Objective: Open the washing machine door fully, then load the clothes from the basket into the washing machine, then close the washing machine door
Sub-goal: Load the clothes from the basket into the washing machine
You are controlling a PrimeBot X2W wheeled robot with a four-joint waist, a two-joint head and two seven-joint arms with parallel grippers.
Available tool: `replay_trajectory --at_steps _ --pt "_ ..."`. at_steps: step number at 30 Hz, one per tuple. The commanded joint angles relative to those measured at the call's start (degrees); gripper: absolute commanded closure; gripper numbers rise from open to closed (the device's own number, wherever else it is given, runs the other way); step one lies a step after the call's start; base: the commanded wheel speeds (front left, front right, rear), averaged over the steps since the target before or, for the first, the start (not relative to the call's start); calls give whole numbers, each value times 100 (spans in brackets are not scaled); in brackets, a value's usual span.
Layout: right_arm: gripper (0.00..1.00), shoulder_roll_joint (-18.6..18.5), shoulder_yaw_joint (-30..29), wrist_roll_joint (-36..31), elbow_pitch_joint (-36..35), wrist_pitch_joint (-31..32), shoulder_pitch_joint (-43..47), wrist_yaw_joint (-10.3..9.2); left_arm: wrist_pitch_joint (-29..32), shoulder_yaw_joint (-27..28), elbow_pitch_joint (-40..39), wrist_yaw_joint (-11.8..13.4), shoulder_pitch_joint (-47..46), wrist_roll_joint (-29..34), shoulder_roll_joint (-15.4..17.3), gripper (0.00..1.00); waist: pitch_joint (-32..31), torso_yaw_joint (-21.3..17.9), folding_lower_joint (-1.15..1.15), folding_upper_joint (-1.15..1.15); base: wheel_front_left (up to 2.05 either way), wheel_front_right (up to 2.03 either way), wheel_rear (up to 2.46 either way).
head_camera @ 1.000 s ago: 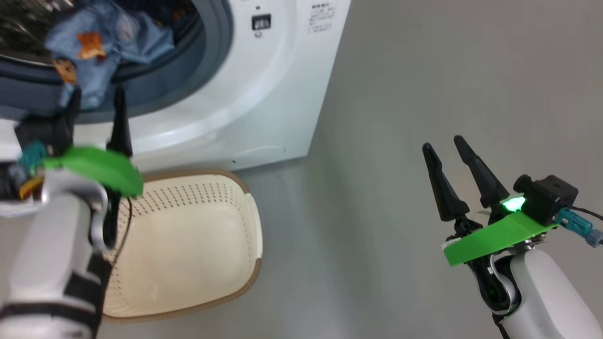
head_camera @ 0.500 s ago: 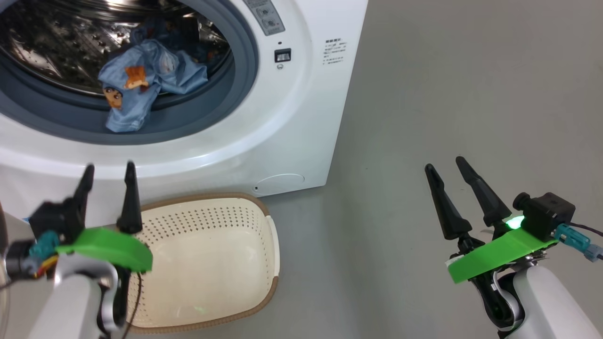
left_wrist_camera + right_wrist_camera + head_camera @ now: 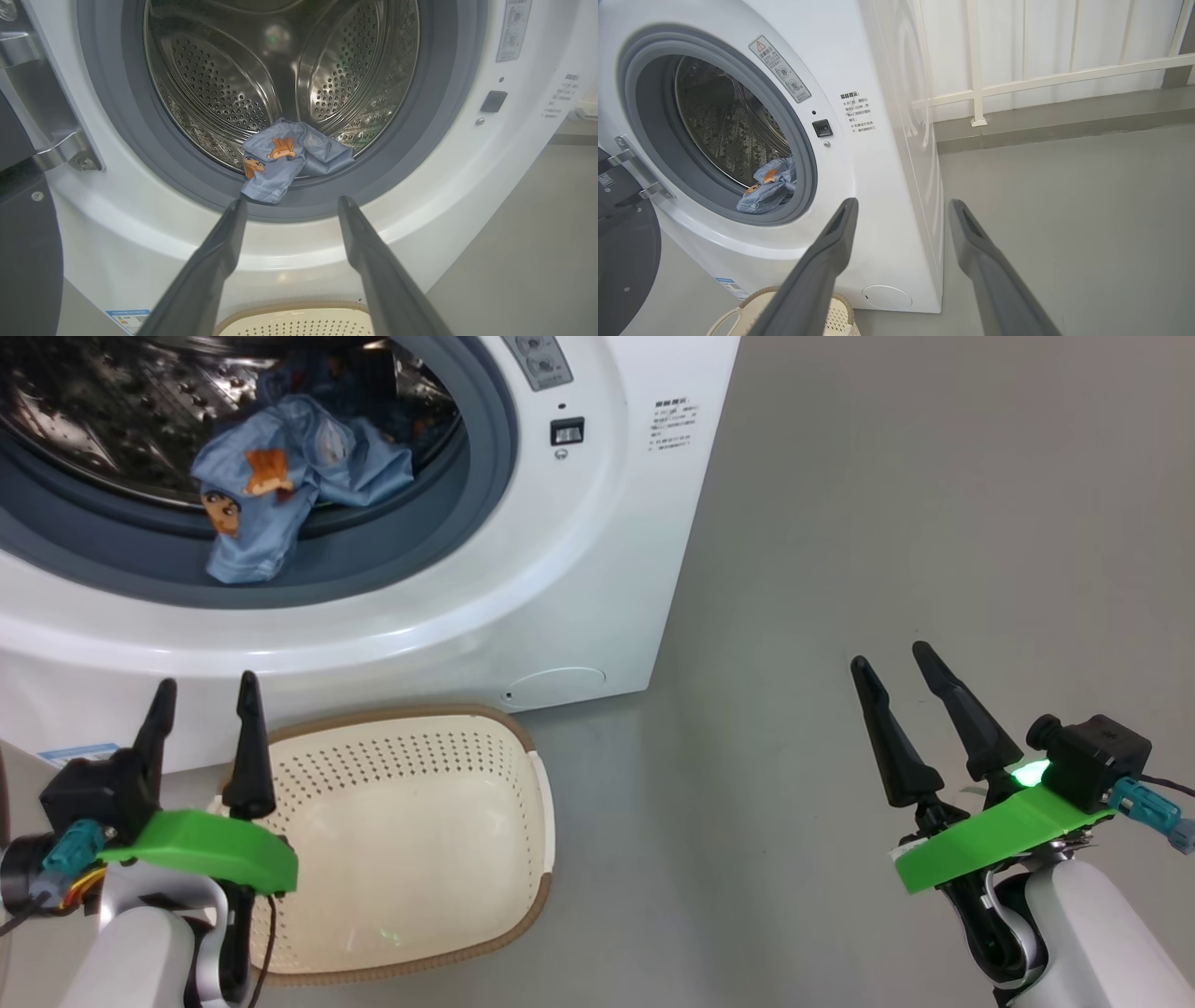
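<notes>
Loading looks done, door next: the clothes [image 3: 280, 476], light blue with orange-brown cartoon figures, lie bunched at the front lip of the steel drum [image 3: 210, 93] of the washing machine [image 3: 597, 569]. One fold spills forward onto the grey gasket [image 3: 495, 457] at the bottom of the opening. The basket [image 3: 537, 840] stands on the grey floor [image 3: 840, 523], close against the foot of the machine's front, and its pale perforated bottom shows bare in the head view.

The left hand [image 3: 206, 681] hovers over the basket's left rim with fingers spread and nothing between them, pointing up at the opening. The right hand [image 3: 888, 655] is likewise released and carries nothing. It sits well apart over bare floor, beyond the machine's right front corner.

The washing machine door [image 3: 623, 261] stands swung wide at the opening's left side, its dark face showing at the lower left of the right wrist view, below the metal hinge [image 3: 65, 149].

The step in hand appears to be the handover from loading to closing. The overhanging fold could be pinched between door and gasket. The next move would best nudge it deeper into the drum, then bring a hand round behind the door's outer edge to swing it shut.
</notes>
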Motion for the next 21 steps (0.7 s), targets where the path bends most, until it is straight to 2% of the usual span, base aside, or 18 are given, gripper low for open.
replay_trajectory --at_steps 1,11,21 --pt "0 -29 74 -37 -163 -68 26 9 32 217 -160 39 -79 -17 201 0 42 -30 0 0 0 0 0" --pt "0 14 46 -30 -203 -68 -82 9 460 45 350 -65 -905 45 307 0 297 -80 0 0 0 0 0" --pt "0 112 127 19 -235 -68 -339 9 831 -175 2508 -220 -2827 193 252 0 731 -356 0 0 0 0 0"
